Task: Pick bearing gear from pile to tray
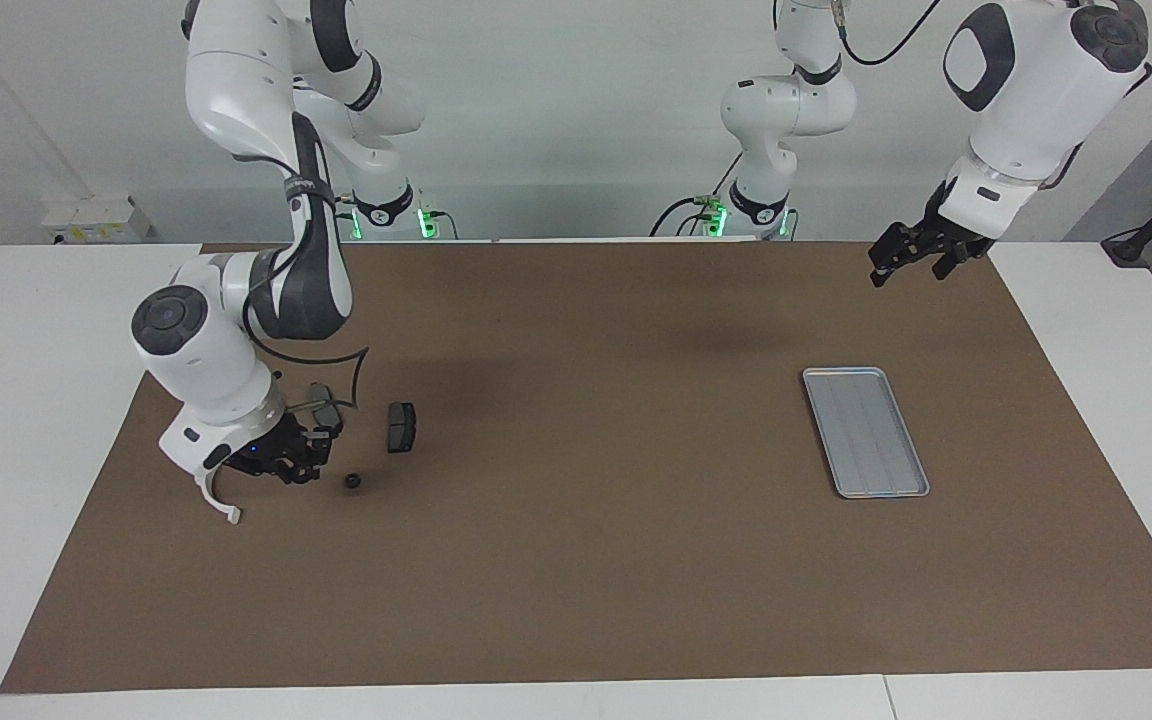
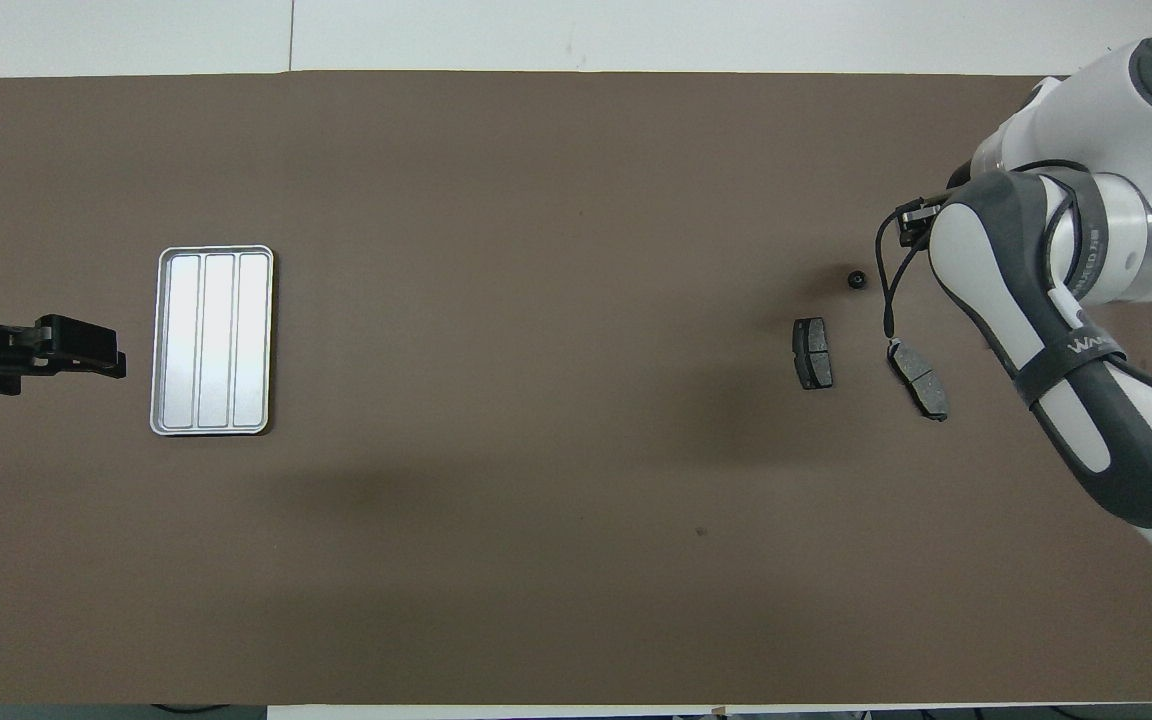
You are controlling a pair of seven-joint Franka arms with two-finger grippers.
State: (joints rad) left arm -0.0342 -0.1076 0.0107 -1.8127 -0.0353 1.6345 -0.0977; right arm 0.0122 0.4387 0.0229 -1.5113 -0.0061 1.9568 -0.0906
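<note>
The pile lies at the right arm's end of the mat. It has two dark brake pads (image 1: 400,426) (image 1: 324,400) and a small black round piece (image 1: 353,482) (image 2: 854,280) alone on the mat. My right gripper (image 1: 294,468) hangs low over the mat beside that piece. Its own arm covers it in the overhead view. What it holds cannot be made out. A white curved piece (image 1: 216,500) shows by its wrist. The silver tray (image 1: 866,432) (image 2: 213,340) lies bare at the left arm's end. My left gripper (image 1: 908,268) (image 2: 116,352) waits open in the air beside the tray.
A brown mat (image 1: 586,560) covers most of the white table. The right arm's elbow and forearm (image 2: 1056,330) lean over the pile, and a thin black cable (image 1: 351,375) loops down near the brake pads. The mat between pile and tray is bare.
</note>
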